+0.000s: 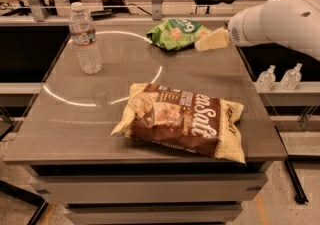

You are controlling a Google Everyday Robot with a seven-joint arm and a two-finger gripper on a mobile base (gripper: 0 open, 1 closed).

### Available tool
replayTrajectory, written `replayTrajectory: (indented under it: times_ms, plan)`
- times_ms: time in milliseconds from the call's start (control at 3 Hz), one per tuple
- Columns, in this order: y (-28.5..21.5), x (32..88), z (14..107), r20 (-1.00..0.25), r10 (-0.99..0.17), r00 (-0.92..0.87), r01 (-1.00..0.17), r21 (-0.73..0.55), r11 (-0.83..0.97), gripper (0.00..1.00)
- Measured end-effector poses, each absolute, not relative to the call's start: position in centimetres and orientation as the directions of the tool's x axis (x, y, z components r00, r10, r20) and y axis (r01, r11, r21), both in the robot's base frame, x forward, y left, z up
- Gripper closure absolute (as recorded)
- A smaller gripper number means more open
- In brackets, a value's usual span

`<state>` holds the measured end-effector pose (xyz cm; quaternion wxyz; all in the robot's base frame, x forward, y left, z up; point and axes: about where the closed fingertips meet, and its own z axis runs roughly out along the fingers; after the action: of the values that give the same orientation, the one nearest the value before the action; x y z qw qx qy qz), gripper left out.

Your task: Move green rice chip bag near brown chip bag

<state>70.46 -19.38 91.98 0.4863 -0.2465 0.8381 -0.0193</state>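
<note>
- Orientation: the green rice chip bag (pixel 176 33) lies flat at the far edge of the counter (pixel 100 119), at about 1 o'clock from the counter's middle. Its long axis runs roughly from 9 to 3 o'clock.
- You see the bag's printed face turned up. The white lettering sits along its far side and looks upside down from this view.
- The tool (pixel 201 44) is at 3 o'clock of the green bag, at that bag's right end. It shows as a pale wedge reaching in from the right, and its tip meets or overlaps the bag's edge.
- You cannot tell how wide the tool stands. You also cannot tell whether it has hold of the bag or only rests against it; the wedge reads as one solid shape.
- The white arm (pixel 280 16) behind the tool runs out past the right edge of the view, so its upper part is cut off.
- The brown chip bag (pixel 185 119) lies at about 5 o'clock from the counter's middle, well apart from the green bag. Its long axis runs from about 10 to 4 o'clock, with a pale yellow end at each side. Its right corner reaches the counter's near edge.
- A water bottle (pixel 85 39) stands upright at about 10 o'clock, well apart from both bags.
</note>
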Motion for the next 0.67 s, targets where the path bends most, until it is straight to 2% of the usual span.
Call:
replayTrajectory:
  times_ms: [667]
  plan:
    - [-15.6, 74.3, 90.6, -0.836, -0.411, -0.364, -0.485, -0.207, 0.85, 0.0]
